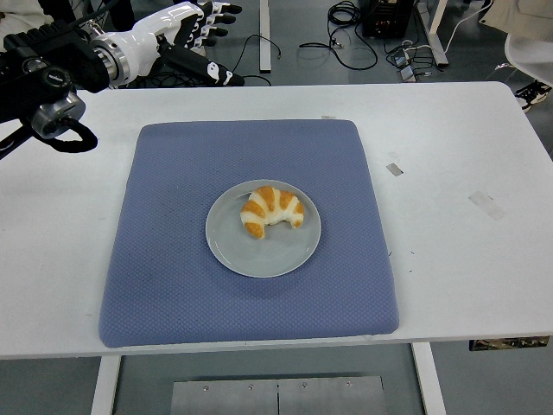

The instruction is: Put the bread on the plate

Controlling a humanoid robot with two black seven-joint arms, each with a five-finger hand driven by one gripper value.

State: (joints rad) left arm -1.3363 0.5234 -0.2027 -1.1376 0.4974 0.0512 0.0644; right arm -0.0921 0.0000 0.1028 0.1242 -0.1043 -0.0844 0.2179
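The croissant (271, 211), a golden crescent with paler bands across its ridged crust, lies on the plate (263, 252). The plate is round, smooth and grey, and the croissant occupies its upper half, with the horns pointing down toward the bare plate centre. The plate sits near the middle of a blue-grey mat (173, 259), a rounded-corner square pad with a fine dimpled weave. The mat rests on the white table (458, 251), whose smooth top carries a few small pieces of tape to the right of the mat.

The left hand (195, 35) is at the upper left, beyond the far table edge and well apart from the plate. Its white-and-black fingers (218, 12) are extended and spread, holding nothing; the thumb appears to point rightward, though the angle makes this uncertain. The black jointed forearm (47, 73) extends from the left edge.
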